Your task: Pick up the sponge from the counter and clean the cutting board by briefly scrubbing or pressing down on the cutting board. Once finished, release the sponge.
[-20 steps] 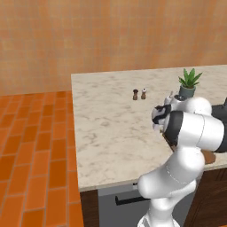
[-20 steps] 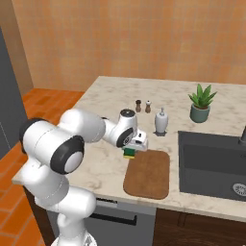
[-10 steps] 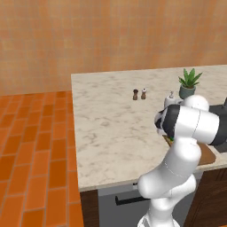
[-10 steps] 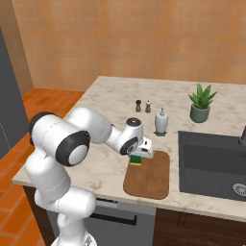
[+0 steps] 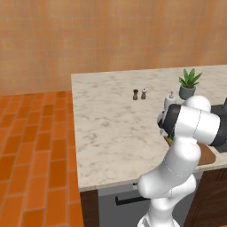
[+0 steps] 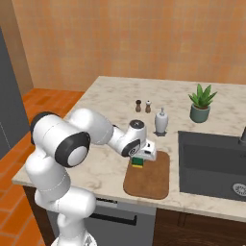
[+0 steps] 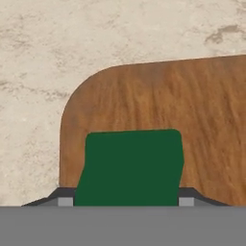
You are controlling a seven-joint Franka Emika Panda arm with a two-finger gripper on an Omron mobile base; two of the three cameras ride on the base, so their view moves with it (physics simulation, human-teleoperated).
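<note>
The sponge [image 7: 129, 166], dark green on top with a yellow layer beneath, sits between the jaws over the far left corner of the cutting board [image 6: 149, 175]; in the hand view its green face lies between the two dark finger tips [image 7: 186, 198], which close in on either side of it, so the jaws are pinching the sponge. In the right base view the sponge [image 6: 138, 162] looks to be resting on or just above the wood at the board's corner nearest the arm, though contact cannot be settled from these pictures. The gripper [image 6: 142, 156] points down from a low, bent forearm. The board lies on the marble bench [image 6: 108, 103], just beside the dark sink basin [image 6: 211, 161], with a small white bottle [image 6: 161, 121], two small shakers [image 6: 142, 105] and a potted plant [image 6: 200, 103] farther back. The step in hand appears to be the cleaning itself: the pick-up is done and the sponge is at the board. The next move likely calls for a firm downward press or a short rub across the wood, keeping the sponge within the board's edge, and only then a spreading of the jaws to let it go.
</note>
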